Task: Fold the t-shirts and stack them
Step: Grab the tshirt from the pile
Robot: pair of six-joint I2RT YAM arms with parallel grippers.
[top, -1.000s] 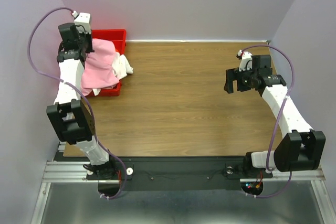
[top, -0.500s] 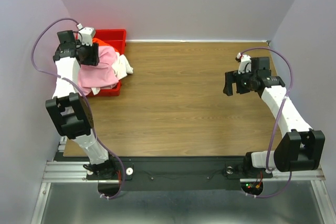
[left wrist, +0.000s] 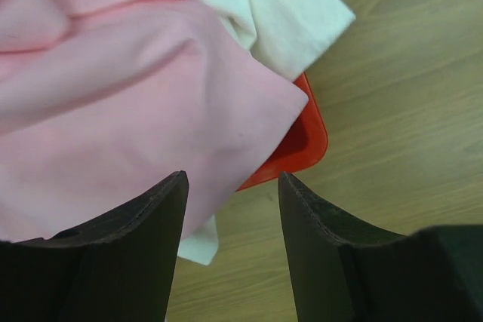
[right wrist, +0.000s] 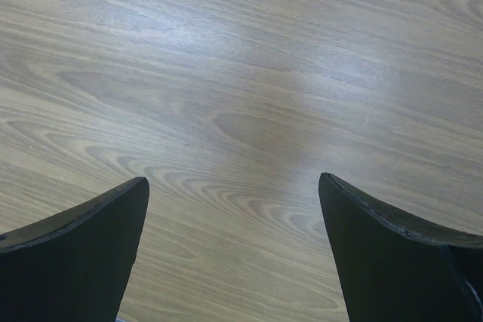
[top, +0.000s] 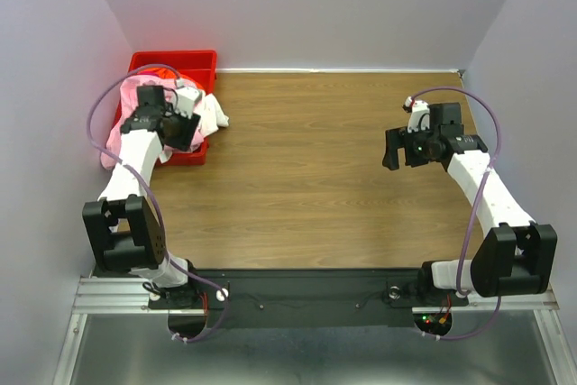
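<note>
A light pink t-shirt [top: 124, 105] [left wrist: 113, 88] lies heaped in the red bin and hangs over its left side. A white t-shirt [top: 215, 114] [left wrist: 279, 5] spills over the bin's right wall onto the table. My left gripper [top: 187, 128] [left wrist: 232, 180] hovers open over the bin's near right corner, just off the pink cloth's edge, with nothing between its fingers. A small white cloth corner [left wrist: 198, 243] shows on the table below it. My right gripper [top: 395, 151] [right wrist: 234, 182] hangs wide open over bare wood at the right, holding nothing.
The red plastic bin [top: 185, 62] [left wrist: 306, 141] stands at the table's back left corner against the wall. The wooden tabletop [top: 306, 178] stretches between the two arms. Purple walls close the left, back and right.
My left gripper opened, let go of the pink t-shirt and swung down toward the bin's near right corner. The pink shirt dropped back over the bin's left side. The right arm barely shifted.
</note>
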